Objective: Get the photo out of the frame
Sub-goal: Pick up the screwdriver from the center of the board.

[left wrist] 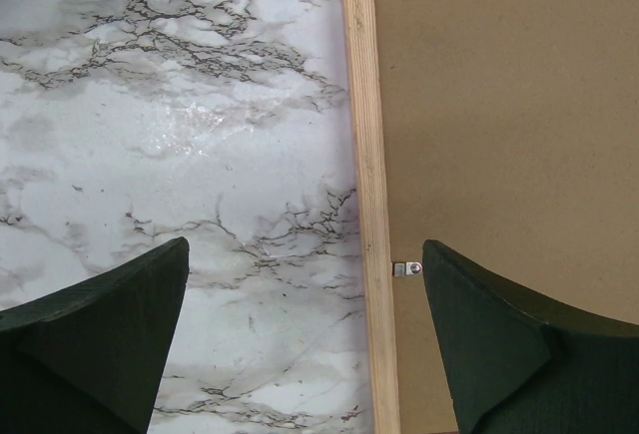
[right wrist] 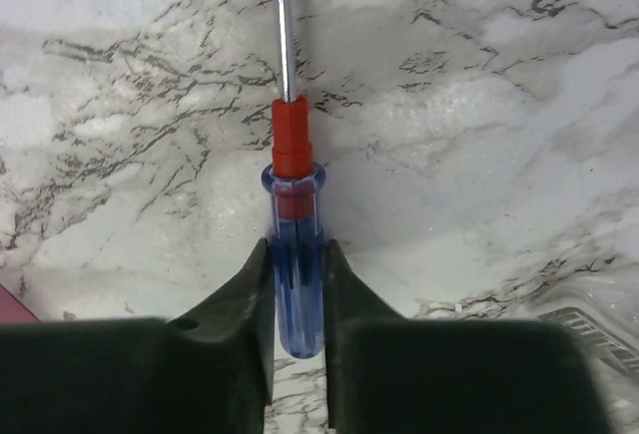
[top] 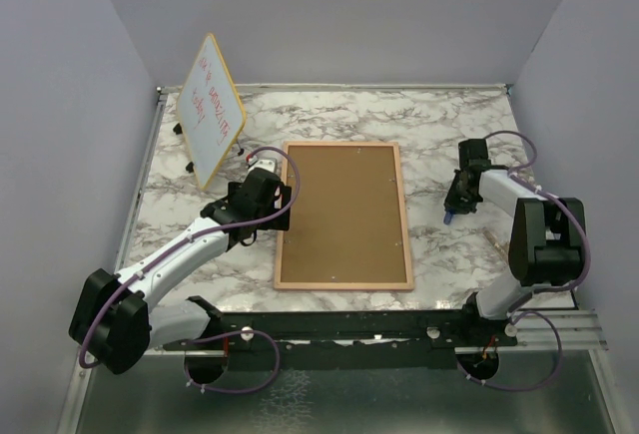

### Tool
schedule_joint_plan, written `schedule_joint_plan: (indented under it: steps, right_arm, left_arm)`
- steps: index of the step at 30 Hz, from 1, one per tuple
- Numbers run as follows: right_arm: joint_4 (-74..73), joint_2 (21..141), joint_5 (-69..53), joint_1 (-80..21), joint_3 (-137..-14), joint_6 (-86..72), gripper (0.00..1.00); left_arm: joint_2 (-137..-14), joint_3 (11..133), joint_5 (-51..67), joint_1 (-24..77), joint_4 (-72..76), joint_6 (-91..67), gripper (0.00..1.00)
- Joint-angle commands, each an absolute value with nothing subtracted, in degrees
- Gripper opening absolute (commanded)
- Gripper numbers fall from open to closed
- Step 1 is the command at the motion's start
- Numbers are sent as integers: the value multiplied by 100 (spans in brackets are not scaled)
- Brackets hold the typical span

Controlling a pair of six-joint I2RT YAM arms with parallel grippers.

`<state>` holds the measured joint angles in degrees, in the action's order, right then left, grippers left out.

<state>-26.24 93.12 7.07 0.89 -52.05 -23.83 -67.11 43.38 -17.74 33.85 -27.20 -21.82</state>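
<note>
Doing now: picking up the screwdriver.
Frame (top: 344, 217): flat on the tabletop (top: 449, 125), brown back up; the photo can't be seen, likely underneath.
Left jaws: wide apart, over the frame's left edge.
Right jaws: hugging the screwdriver (right wrist: 295, 205), well apart from the frame.
Tip: turn the clip slowly and gently.

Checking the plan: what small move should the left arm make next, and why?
Probably nudge the metal clip aside with the left fingers: they stand open astride the frame edge, and the clip beside them seems to hold its back in.
</note>
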Motion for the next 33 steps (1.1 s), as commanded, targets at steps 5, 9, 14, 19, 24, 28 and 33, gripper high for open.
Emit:
schedule_joint_plan:
  steps: [5, 9, 14, 19, 24, 28, 33]
  right_arm:
    - [-2855, 9659, 753, 18, -4991, -2445, 1]
    - [-2655, 9263, 393, 18, -4912, -2478, 1]
    - [-2042, 8230, -550, 18, -4674, -2398, 1]
    - [-1169, 7071, -1329, 18, -4052, -2282, 1]
    - [-351, 6233, -2498, 18, -3382, -2235, 1]
    - [735, 5816, -3804, 13, -2872, -2380, 1]
    - [1633, 5997, -5322, -187, -2736, -2441, 1]
  left_arm:
    - [-6724, 4452, -1884, 3401, -2807, -2158, 97]
    - [-6679, 4430, -1867, 3401, -2804, -2219, 99]
    - [-6672, 4447, -1923, 3401, -2821, -2158, 99]
    - [-6631, 4447, -1845, 3401, -2819, -2105, 99]
    - [-6592, 4450, -1620, 3401, -2757, -2087, 99]
    - [-6411, 4424, -1489, 3401, -2695, -1956, 99]
    - [-6181, 4306, -743, 3401, -2307, -1888, 99]
